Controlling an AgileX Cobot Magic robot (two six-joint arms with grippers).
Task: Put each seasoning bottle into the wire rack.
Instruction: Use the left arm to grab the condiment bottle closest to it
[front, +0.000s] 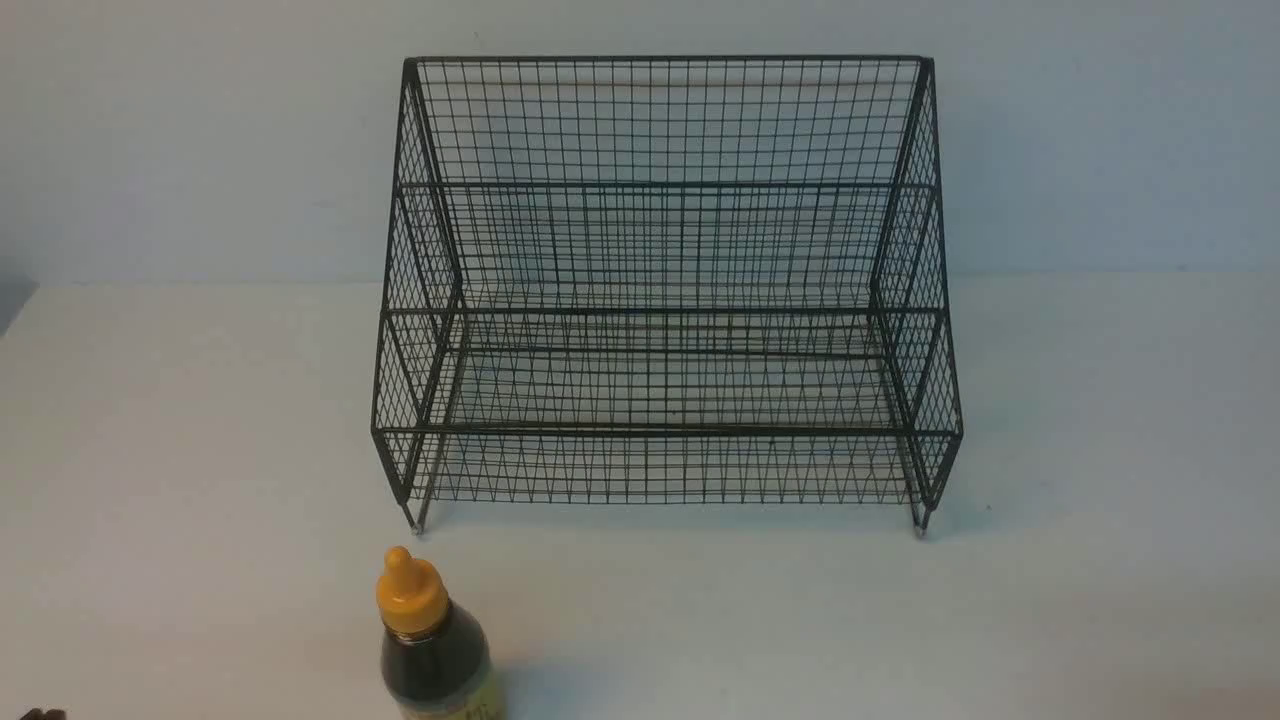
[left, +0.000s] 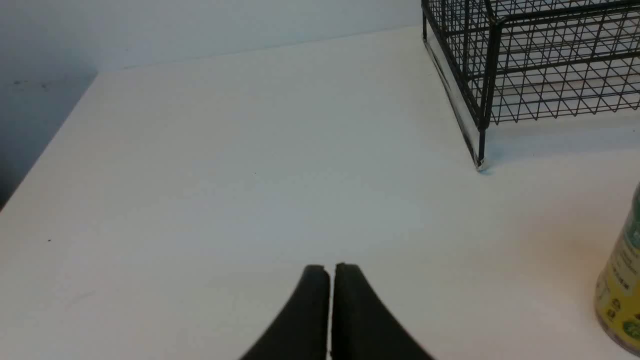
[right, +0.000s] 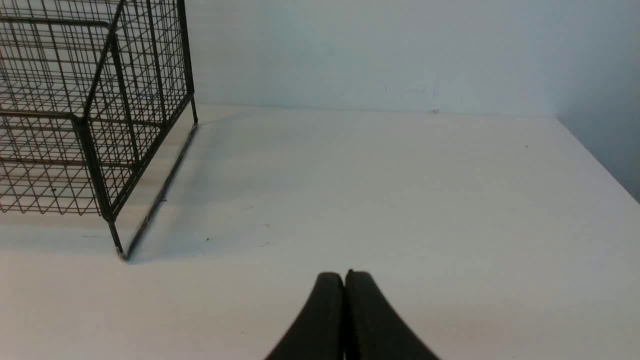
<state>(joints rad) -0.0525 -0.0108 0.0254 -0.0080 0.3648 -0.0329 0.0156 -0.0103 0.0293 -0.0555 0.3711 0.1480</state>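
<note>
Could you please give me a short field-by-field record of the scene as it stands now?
seasoning bottle: one in view, upright on the table, in front of the rack's left front foot, apart from it
wire rack: at the back middle of the table, no bottle on its shelves
left gripper: shut, holding nothing, not touching the bottle
right gripper: shut, holding nothing, well in front of the rack, off to its right
task state: bottle not yet in the rack

- Left end effector (left: 330, 267): two matte black fingers (left: 305, 320), broad at the base and curving in to narrow, rounded tips.
- Right end effector (right: 344, 275): the same plain black pair, smooth-surfaced, flaring wide toward the wrist.
</note>
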